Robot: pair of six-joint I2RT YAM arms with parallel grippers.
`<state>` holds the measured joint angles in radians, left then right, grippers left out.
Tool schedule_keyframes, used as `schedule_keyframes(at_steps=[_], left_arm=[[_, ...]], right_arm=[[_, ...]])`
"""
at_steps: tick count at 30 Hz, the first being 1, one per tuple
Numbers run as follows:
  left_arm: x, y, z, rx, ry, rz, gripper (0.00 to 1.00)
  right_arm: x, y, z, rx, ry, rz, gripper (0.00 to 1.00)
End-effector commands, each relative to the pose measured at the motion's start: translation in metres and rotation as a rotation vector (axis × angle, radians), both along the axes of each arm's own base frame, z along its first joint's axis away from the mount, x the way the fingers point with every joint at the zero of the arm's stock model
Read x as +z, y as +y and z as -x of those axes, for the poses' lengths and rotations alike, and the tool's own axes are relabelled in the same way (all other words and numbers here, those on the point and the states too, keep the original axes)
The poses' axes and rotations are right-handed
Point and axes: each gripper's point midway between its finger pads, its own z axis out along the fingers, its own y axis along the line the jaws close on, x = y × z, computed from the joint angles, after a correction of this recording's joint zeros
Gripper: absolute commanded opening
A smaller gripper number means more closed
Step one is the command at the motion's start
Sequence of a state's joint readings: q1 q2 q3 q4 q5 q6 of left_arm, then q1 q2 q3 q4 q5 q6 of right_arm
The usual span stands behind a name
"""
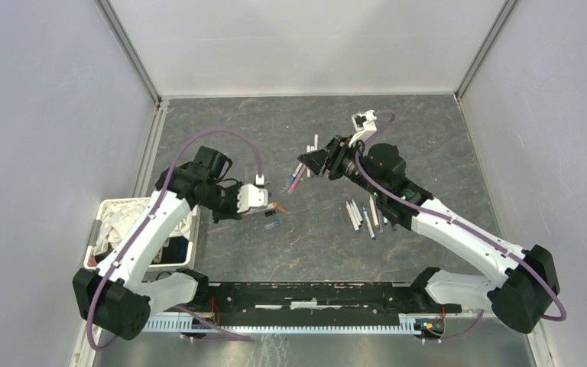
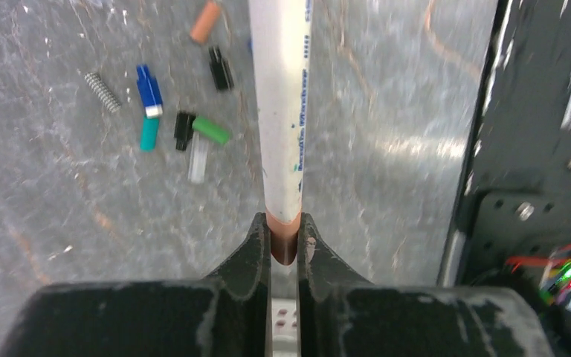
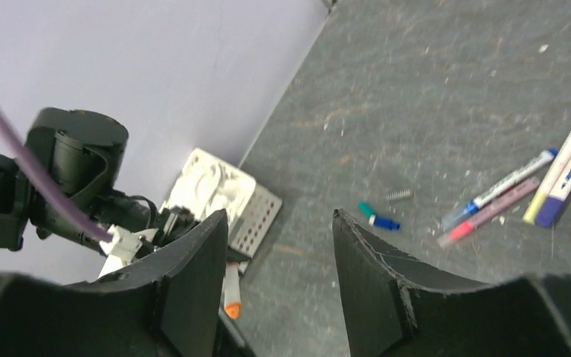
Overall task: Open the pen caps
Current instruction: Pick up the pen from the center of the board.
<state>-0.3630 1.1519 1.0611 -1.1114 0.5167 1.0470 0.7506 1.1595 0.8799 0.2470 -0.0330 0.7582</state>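
Jaws of the left gripper [image 2: 285,247] are pressed together on the orange-brown end of a pen [image 2: 282,104], whose white barrel runs straight out ahead of the tips above the table [image 2: 394,149]. Loose pen caps [image 2: 148,85] in blue, teal, green, black and orange lie on the table ahead of that claw and to the left of the barrel, beside a small spring [image 2: 102,91]. The right gripper [image 3: 279,227] stands spread with nothing between its jaws, and several pens [image 3: 499,184] lie ahead of it and to its right.
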Motion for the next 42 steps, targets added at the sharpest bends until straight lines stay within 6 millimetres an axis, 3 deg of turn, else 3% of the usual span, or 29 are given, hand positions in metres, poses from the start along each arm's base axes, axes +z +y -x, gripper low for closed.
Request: schedule_keyframes(at_steps=[1, 5, 13, 29, 36, 39, 42], left_arm=[[0.005, 0.038, 0.003, -0.298, -0.263, -0.244, 0.02], [0.022, 0.032, -0.004, -0.412, -0.434, -0.270, 0.02], [0.031, 0.022, -0.007, -0.516, -0.534, -0.303, 0.02], [0.035, 0.013, -0.009, -0.526, -0.539, -0.302, 0.02], [0.038, 0.014, -0.010, -0.518, -0.544, -0.304, 0.02], [0.039, 0.013, -0.010, -0.514, -0.546, -0.301, 0.02], [0.042, 0.012, -0.011, -0.497, -0.543, -0.290, 0.03]], right_arm=[[-0.020, 0.021, 0.030, 0.261, 0.127, 0.092, 0.59], [-0.051, 0.049, 0.048, 0.440, 0.262, 0.097, 0.59], [-0.056, 0.105, 0.088, 0.693, 0.323, 0.088, 0.60], [-0.075, 0.160, 0.126, 0.879, 0.396, 0.069, 0.60], [-0.086, 0.159, 0.132, 0.910, 0.416, 0.087, 0.45], [-0.086, 0.159, 0.134, 0.925, 0.413, 0.089, 0.29], [-0.085, 0.157, 0.136, 0.939, 0.397, 0.100, 0.06]])
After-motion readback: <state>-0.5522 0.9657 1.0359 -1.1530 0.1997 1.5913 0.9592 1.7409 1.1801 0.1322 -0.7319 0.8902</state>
